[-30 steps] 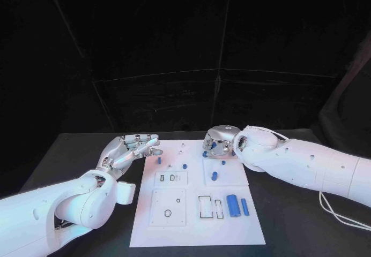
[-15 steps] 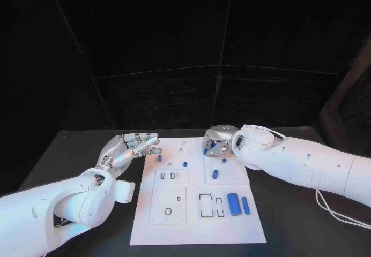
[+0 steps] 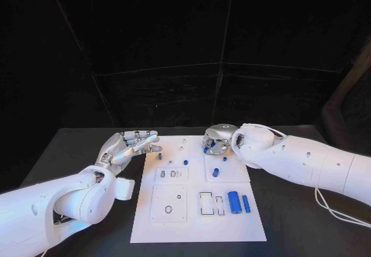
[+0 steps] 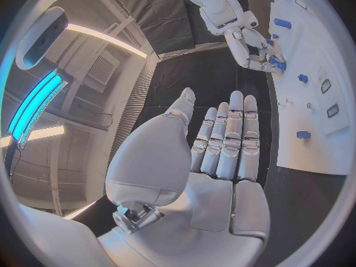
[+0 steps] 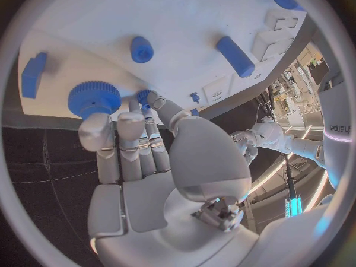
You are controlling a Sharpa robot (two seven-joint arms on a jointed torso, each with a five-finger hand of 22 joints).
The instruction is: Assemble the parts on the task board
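Observation:
The white task board (image 3: pixel 197 227) lies in the middle of the black table. My right hand (image 3: pixel 219 140) curls over the board's far edge. Its thumb and a finger pinch a small blue part (image 5: pixel 145 95), and the other fingertips (image 5: pixel 92 127) touch a round toothed blue part (image 5: pixel 94 98). The left wrist view shows that hand (image 4: pixel 256 47) with blue (image 4: pixel 276 61) between its fingers. My left hand (image 3: pixel 127 147) hovers by the board's far left corner, fingers straight and apart, holding nothing. Blue pegs (image 3: pixel 160 156) (image 3: pixel 185 161) (image 3: pixel 215 172) sit on the far half. A thick blue cylinder (image 3: pixel 234 202) and a thin bar (image 3: pixel 246 203) lie near right.
Rectangular slots (image 3: pixel 206 203) and a square plate with a small hole (image 3: pixel 169 206) mark the board's near half. A white cable (image 3: pixel 332 211) trails over the table at the right. Bare black table (image 3: pixel 294 230) borders the board on both sides.

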